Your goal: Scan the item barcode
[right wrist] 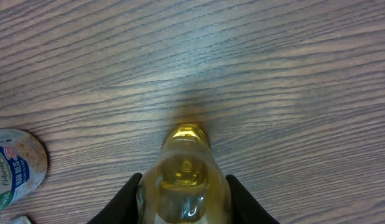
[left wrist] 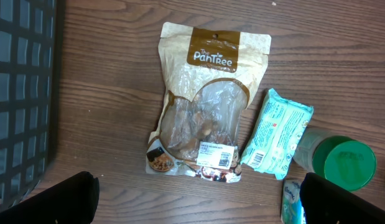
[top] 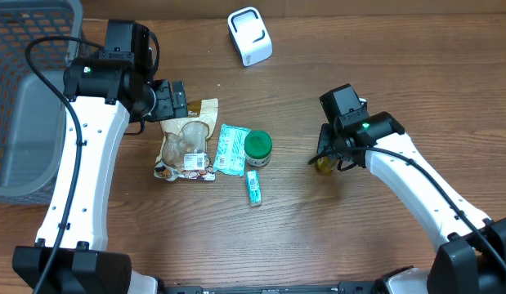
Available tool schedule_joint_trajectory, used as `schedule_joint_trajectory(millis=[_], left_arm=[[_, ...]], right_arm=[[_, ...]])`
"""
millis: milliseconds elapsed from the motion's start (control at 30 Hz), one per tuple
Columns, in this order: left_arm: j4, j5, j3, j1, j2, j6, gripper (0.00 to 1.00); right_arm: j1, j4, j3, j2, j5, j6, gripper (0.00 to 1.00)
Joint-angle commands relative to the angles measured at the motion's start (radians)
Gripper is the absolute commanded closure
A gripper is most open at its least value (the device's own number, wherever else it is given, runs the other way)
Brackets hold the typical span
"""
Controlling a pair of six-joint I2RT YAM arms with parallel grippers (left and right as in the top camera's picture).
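Note:
A small clear bottle of yellow liquid (right wrist: 185,177) is the item in hand. My right gripper (right wrist: 183,185) is shut on it, one black finger on each side, low over the wood table (top: 375,73). Seen from overhead, the bottle (top: 323,166) pokes out left of the right gripper (top: 329,157). No barcode shows on it. A white scanner (top: 249,36) stands at the back of the table. My left gripper (left wrist: 198,202) hangs wide open above a tan snack pouch (left wrist: 204,106) and holds nothing.
Beside the pouch (top: 185,143) lie a teal wipes packet (top: 232,149), a green-lidded jar (top: 257,147) and a small tissue pack (top: 253,187). A dark mesh basket (top: 24,98) fills the far left edge. The jar (right wrist: 15,171) lies left of the held bottle.

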Motion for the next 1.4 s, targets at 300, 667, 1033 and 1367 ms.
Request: schedule_joint_trajectory(millis=[300, 667, 1033, 1367], left_arm=[[0.000, 0.005, -0.002, -0.001, 0.008, 0.008, 0.00], [0.000, 0.005, -0.002, -0.001, 0.008, 0.008, 0.00], [0.000, 0.005, -0.002, -0.001, 0.008, 0.008, 0.01], [0.000, 0.005, -0.002, -0.001, 0.008, 0.008, 0.00]], right_arm=[[0.006, 0.007, -0.008, -0.004, 0.017, 0.003, 0.87], [0.006, 0.012, -0.007, -0.005, -0.012, 0.003, 0.87], [0.006, 0.012, -0.007, -0.005, -0.012, 0.003, 0.92], [0.006, 0.011, -0.007, -0.005, -0.012, 0.003, 0.94]])
